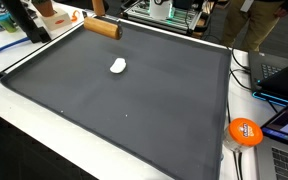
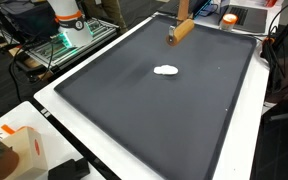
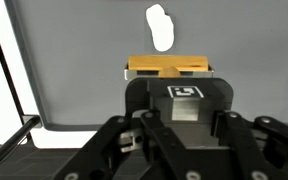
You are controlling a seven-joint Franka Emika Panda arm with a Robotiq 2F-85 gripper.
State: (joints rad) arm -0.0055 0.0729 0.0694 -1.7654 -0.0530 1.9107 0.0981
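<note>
In an exterior view, a wooden roller (image 1: pixel 102 28) is held well above the far part of a dark mat (image 1: pixel 134 110), and the gripper is hardly showing above it. A small white object (image 1: pixel 118 66) is resting on the mat, well apart from the roller. A clear jar with an orange lid (image 1: pixel 244 131) is standing on the white table beside the mat.

In an exterior view from another side, the gripper (image 2: pixel 183 22) is holding the wooden roller well above the far end of the mat (image 2: pixel 154 120), and its fingers are clenching the roller. The white object (image 2: pixel 166 70) is lying nearer to the middle.

In the wrist view, the gripper (image 3: pixel 170 80) is grasping the wooden roller (image 3: pixel 170 67) between its fingers. The white object (image 3: pixel 161 27) is lying beyond the roller on the mat (image 3: pixel 74 60).
</note>
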